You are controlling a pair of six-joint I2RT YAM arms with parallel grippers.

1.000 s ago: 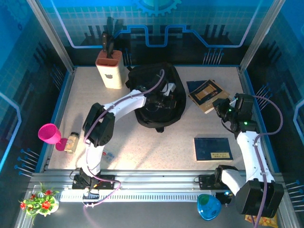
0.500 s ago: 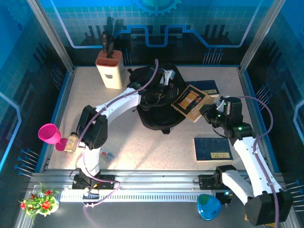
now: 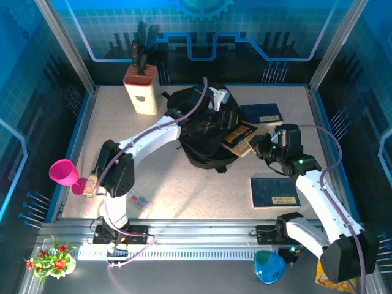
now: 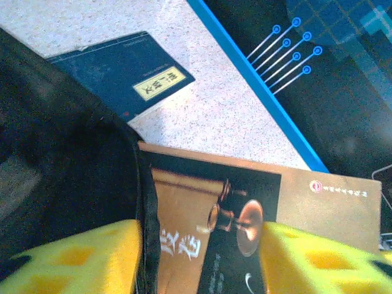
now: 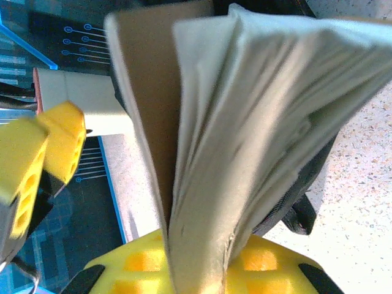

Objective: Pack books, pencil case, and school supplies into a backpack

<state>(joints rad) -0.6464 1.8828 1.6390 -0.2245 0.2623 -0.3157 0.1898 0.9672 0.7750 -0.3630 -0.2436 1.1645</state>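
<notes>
Displaced leftward versus a second ago: tan-edged book (image 3: 237, 136), now overlapping the open mouth of backpack (image 3: 199, 144) at table (image 3: 153, 177) centre. Held by right gripper (image 3: 258, 147), jaws clenched on its pages. Left gripper (image 4: 196, 263) released, fingers (image 4: 67, 257) apart over backpack rim. Blue books (image 3: 261, 113) lie outside.

tan-edged book (image 3: 239, 136): moved left, now at backpack (image 3: 207, 158) mouth | left fingers (image 4: 318, 260): closed → apart
</notes>
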